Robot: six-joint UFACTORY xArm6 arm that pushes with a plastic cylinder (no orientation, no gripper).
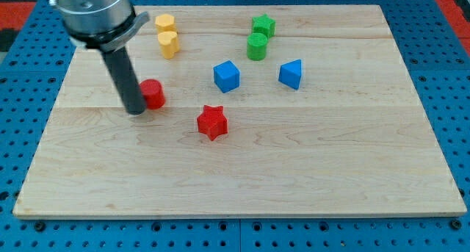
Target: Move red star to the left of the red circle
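The red star [212, 122] lies near the middle of the wooden board [308, 164]. The red circle [153, 93] sits up and to the left of it. My tip [136, 111] rests on the board right against the red circle's left side, a little lower than its centre. The rod rises from there to the arm's grey body at the view's top left. The red star is to the right of and below the red circle, a short gap apart.
Two yellow blocks [168, 34] stand near the view's top, left of centre. Two green blocks [259, 37] stand at the top centre. A blue cube [226, 76] and a blue block [291, 73] lie right of the red circle.
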